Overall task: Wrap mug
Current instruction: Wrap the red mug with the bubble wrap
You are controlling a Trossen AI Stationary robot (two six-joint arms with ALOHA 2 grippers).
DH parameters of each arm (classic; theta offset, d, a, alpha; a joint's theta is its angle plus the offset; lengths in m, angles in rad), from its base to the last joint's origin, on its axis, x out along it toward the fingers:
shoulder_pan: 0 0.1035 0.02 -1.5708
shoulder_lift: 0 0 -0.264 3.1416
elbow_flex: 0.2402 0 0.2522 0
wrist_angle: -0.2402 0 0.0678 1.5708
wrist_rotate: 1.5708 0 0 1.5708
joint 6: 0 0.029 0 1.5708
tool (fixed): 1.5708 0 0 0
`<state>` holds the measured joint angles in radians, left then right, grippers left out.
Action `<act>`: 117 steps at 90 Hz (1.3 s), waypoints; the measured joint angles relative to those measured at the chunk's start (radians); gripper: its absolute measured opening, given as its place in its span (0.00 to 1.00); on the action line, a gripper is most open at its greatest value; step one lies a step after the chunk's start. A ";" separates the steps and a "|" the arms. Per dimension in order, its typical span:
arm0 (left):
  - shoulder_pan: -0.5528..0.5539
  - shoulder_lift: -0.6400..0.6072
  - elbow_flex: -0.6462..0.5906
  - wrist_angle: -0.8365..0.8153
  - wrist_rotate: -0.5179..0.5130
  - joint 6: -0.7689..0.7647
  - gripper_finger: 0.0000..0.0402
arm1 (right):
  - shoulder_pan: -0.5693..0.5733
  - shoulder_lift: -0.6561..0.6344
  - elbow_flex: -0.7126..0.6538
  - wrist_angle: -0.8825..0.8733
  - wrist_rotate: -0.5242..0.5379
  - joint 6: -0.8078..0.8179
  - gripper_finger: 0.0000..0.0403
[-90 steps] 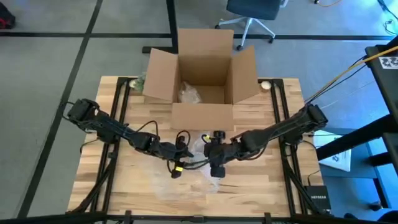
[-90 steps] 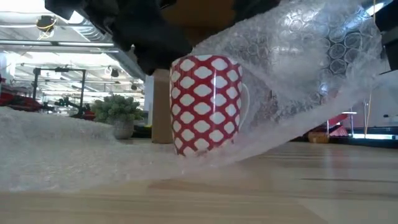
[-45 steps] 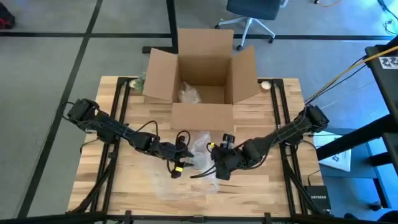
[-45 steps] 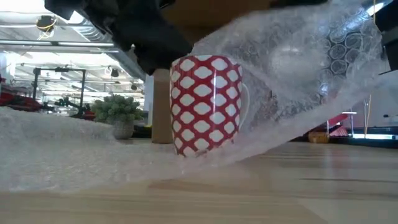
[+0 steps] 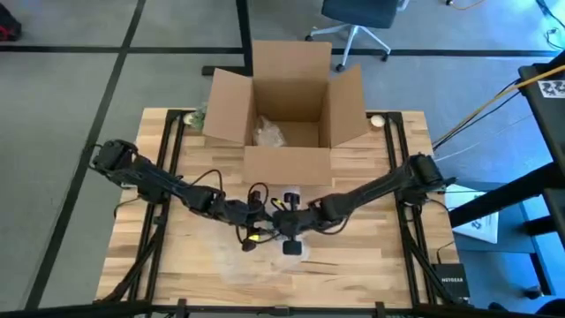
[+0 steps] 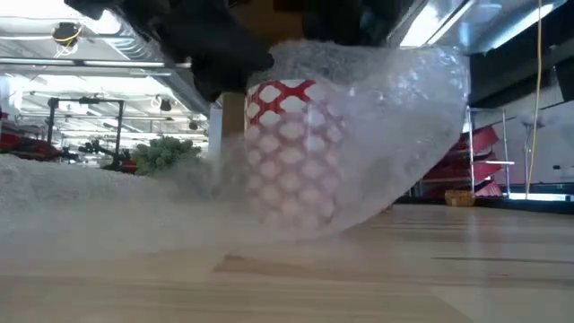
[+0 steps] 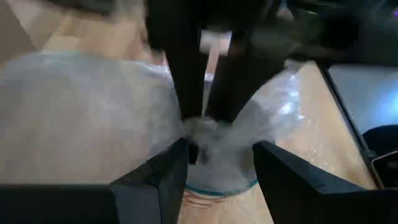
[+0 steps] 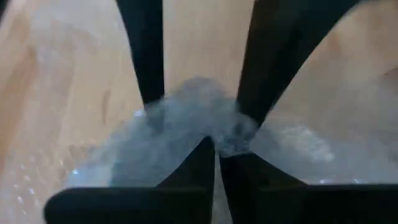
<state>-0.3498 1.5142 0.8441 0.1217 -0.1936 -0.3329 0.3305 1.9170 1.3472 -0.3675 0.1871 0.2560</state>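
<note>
A red mug with white lozenges [image 6: 285, 95] stands upright on the wooden table. A sheet of clear bubble wrap [image 6: 386, 135] is drawn over its front and top. The rest of the sheet lies flat on the table [image 5: 247, 263]. My left gripper [image 7: 217, 167] comes down from the table's left, with one finger on each side of the mug's top. My right gripper [image 8: 217, 149] reaches in from the right, just above the mug, and is shut on the wrap. In the high view both grippers [image 5: 258, 218] [image 5: 284, 224] hide the mug. My left gripper has the mug's upper part, at the rim [image 7: 217, 186], between its two fingers [image 7: 171, 171]. The fingers slant down from the table's left. The wrap and blur hide the pads. The mug stands upright on the table. My right gripper pinches a bunched part of the bubble wrap [image 8: 214, 124] between its fingertips, reaching in from the table's right above the mug. The wrap runs from the pinch down over the mug to the table, stretched across the mug's front.
An open cardboard box [image 5: 287, 106] stands at the far edge with a wrapped bundle inside. A small potted plant [image 6: 166, 154] is at the far left. Bare wood lies near the front edge [image 6: 404, 269].
My right gripper has swung toward the near edge, then toward the table's left to above the mug. The raised part of the wrap, which stood to the mug's right, has been pulled over the mug's front and top. The mug has stayed put.
</note>
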 joint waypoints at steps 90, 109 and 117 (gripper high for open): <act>-0.003 0.117 -0.013 0.109 0.017 0.114 0.41 | 0.003 0.001 0.000 0.018 0.001 -0.002 0.00; -0.005 0.118 -0.014 0.116 -0.001 0.081 0.41 | 0.003 0.001 0.068 -0.086 -0.002 -0.001 0.00; -0.005 0.111 -0.014 0.113 -0.005 0.080 0.41 | 0.003 -0.006 0.133 -0.187 0.001 0.019 0.00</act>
<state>-0.3546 1.6249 0.8303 0.2351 -0.1989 -0.2527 0.3336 1.9110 1.4803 -0.5541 0.1886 0.2749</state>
